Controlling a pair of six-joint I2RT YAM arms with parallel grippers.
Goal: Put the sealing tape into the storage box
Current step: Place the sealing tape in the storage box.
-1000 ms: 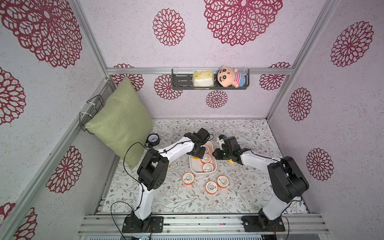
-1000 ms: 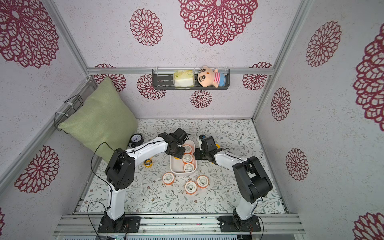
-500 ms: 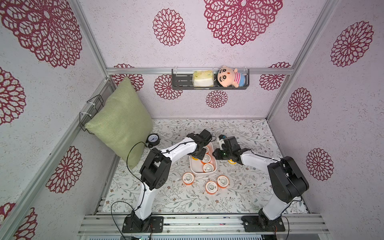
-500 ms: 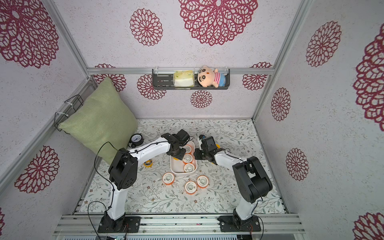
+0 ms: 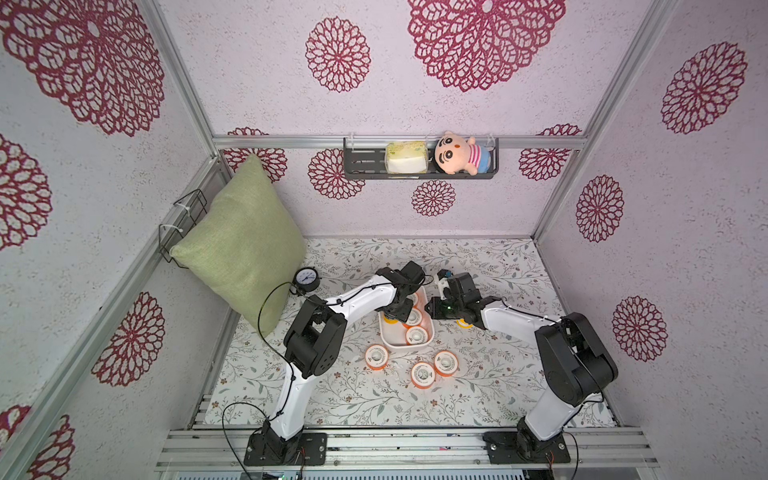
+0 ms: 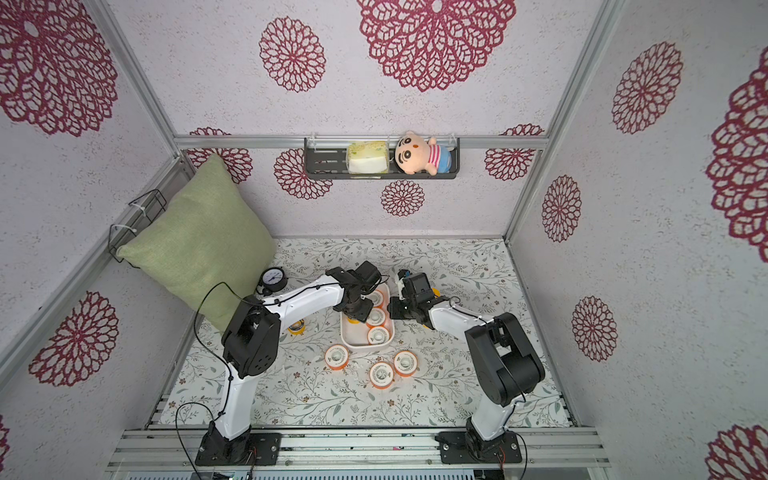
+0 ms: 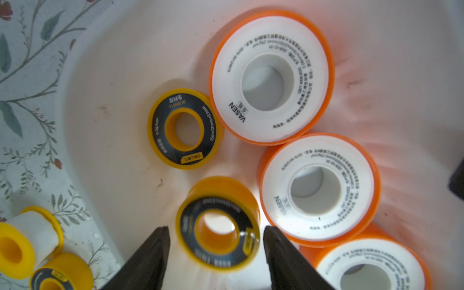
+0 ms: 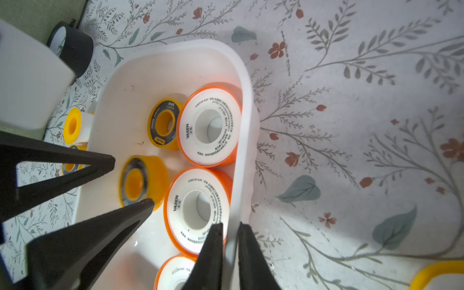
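The white storage box (image 5: 405,345) sits mid-table, and my right gripper (image 8: 230,224) is shut on its rim (image 8: 241,125). Inside lie three orange sealing tape spools (image 7: 271,77) and a flat black-faced yellow one (image 7: 184,128). My left gripper (image 7: 216,228) hangs open over the box. A blurred yellow spool (image 7: 221,190) sits between its fingers (image 7: 150,251) with a gap on each side. Three orange spools (image 5: 423,375) lie on the table in front of the box, and yellow ones (image 7: 25,241) lie beside it.
A black-rimmed gauge (image 5: 306,279) stands behind the left arm, at the foot of a green pillow (image 5: 245,245) leaning on the left wall. A dark wall shelf (image 5: 365,160) holds a sponge and a doll. One yellow spool (image 5: 463,323) lies under the right arm.
My left gripper's jaws have widened and the yellow spool has come loose between them inside the box. The right gripper has kept its hold on the rim.
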